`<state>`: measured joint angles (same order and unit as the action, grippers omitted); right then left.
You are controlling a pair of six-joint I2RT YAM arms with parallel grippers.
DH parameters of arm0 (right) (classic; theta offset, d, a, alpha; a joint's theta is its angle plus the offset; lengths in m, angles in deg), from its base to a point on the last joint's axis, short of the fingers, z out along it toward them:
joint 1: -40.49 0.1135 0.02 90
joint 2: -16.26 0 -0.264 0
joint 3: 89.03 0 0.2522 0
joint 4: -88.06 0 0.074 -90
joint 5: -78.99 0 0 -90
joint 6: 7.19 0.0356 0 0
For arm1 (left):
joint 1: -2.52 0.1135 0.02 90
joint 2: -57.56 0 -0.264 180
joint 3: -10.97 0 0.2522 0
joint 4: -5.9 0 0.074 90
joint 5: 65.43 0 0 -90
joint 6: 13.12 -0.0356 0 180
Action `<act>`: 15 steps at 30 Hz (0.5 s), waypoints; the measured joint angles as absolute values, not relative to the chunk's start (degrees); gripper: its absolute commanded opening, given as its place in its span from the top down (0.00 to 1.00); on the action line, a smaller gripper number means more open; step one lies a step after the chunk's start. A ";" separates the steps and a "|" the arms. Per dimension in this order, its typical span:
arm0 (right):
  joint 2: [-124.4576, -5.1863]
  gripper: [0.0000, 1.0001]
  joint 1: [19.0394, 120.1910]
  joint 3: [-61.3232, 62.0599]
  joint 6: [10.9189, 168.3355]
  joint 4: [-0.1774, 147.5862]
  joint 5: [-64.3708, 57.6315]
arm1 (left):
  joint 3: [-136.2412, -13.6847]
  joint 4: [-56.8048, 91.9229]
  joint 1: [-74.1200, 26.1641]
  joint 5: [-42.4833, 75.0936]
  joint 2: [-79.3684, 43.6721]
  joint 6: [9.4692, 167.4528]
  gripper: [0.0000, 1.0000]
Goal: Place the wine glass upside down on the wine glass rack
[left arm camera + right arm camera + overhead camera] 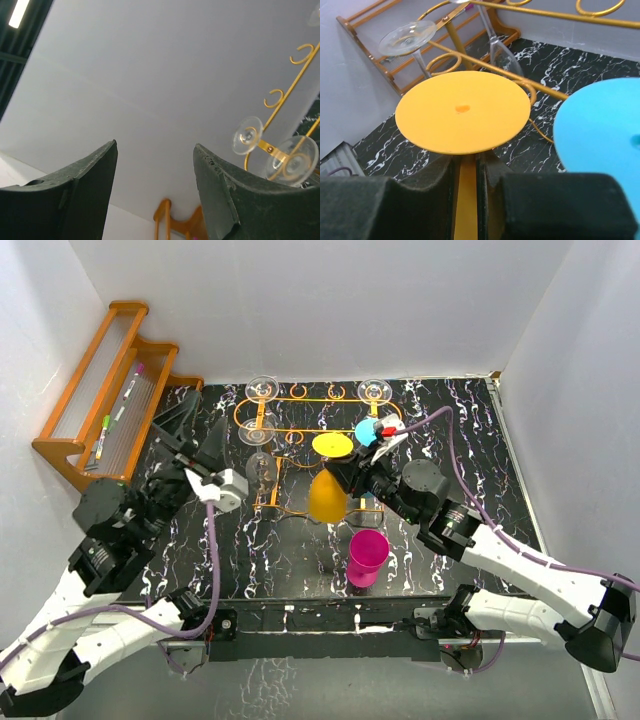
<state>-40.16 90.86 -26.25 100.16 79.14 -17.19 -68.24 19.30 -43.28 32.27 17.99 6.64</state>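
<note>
Right gripper (465,170) pinches the wine glass (462,112) stem (base up), seemingly beside the rack (310,400); left gripper (155,145) gapes.

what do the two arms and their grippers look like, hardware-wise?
The left arm and right arm have white link shells and black joints. A lavender cable runs along each to the wrist. The left gripper and right gripper have thick matte black fingers, tapering at the tips. No readable markings.

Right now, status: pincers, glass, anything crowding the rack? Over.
Right pincer shut on yellow wine glass stem, base up, at rack. Left pincer open, empty. Clear glasses hanging on rack, blue glass base close alongside.
</note>
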 measured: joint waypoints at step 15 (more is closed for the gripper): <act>-42.94 0.92 93.13 -23.17 97.80 78.05 -25.12 | -67.39 22.78 -43.28 34.68 18.53 7.30 0.40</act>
